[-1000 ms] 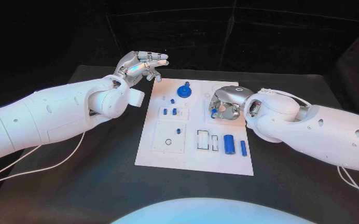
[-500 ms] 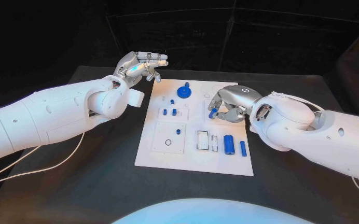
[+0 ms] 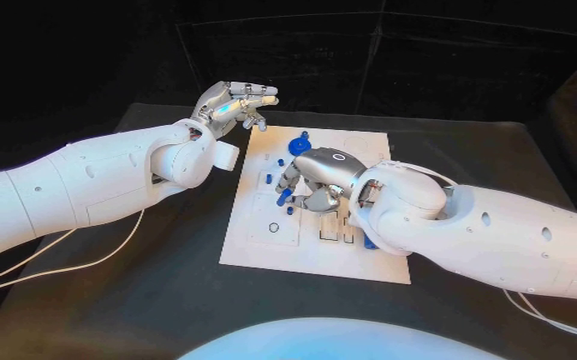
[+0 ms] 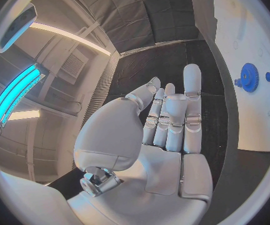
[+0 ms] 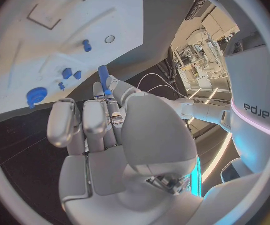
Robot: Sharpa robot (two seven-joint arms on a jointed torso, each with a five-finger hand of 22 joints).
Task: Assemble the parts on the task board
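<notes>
Since a second ago, right hand (image 3: pixel 315 178) moved leftward over task board (image 3: pixel 258 243), pinching blue peg (image 5: pixel 104 79); left hand (image 3: pixel 231 103) unchanged, raised, fingers apart, empty

A white task board (image 3: pixel 258 243) lies on a black table (image 3: pixel 144 293). The right hand (image 3: pixel 315 178) hovers over the board's middle, holding a small blue peg (image 3: pixel 285 197). The left hand (image 3: pixel 232 104) is raised beyond the board's far left corner, holding nothing. A blue gear (image 3: pixel 299 145) sits near the far edge.

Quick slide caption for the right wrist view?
Right robot hand holds a blue peg above the white task board.
</notes>
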